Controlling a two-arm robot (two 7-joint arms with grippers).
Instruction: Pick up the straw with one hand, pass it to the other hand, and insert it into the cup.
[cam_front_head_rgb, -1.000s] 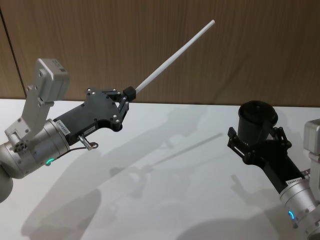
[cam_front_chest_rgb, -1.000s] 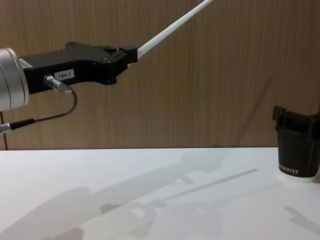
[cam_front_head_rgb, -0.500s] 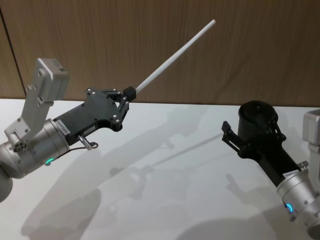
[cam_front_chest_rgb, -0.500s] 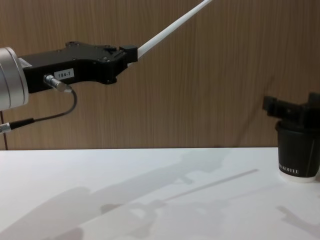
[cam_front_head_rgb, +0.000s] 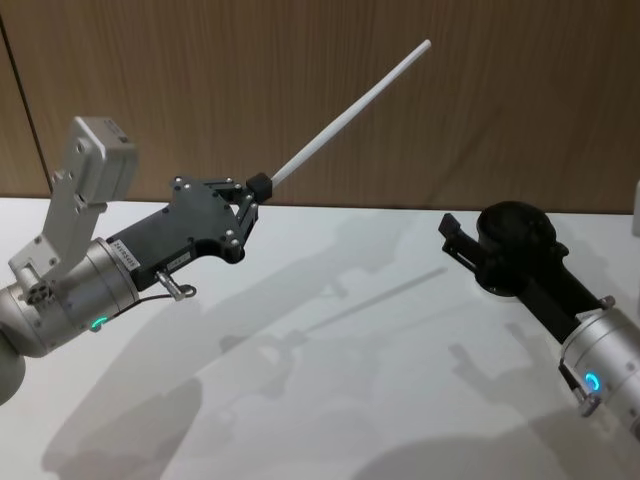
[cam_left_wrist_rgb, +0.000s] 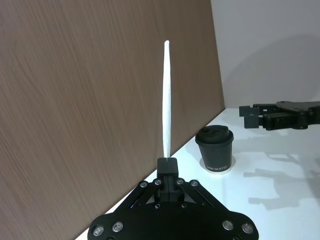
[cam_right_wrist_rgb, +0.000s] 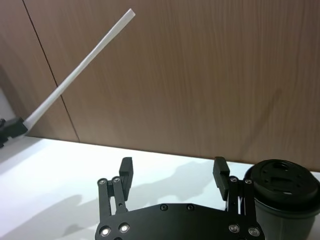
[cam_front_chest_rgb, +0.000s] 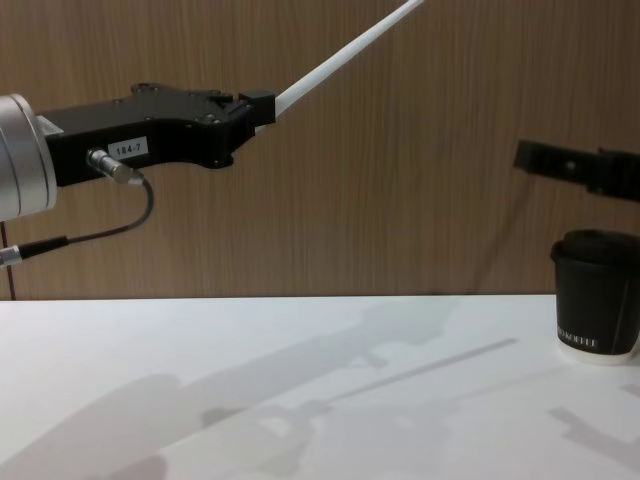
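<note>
Wood-panelled wall, white table (cam_front_head_rgb: 330, 400): straw is lifted; handover and insertion are left.
The straw (cam_front_head_rgb: 345, 105) is clamped by its end in the left gripper (cam_front_head_rgb: 258, 187), slanting upward; the right gripper (cam_right_wrist_rgb: 172, 172) is held open above the cup (cam_front_chest_rgb: 597, 300).

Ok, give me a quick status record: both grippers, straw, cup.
left gripper: shut on the straw, held high at left
straw: slanting up to the right, clear of the table
right gripper: open, empty, higher than the cup, close by it
cup: upright on the table at right, lid on
handover: not yet done
</note>
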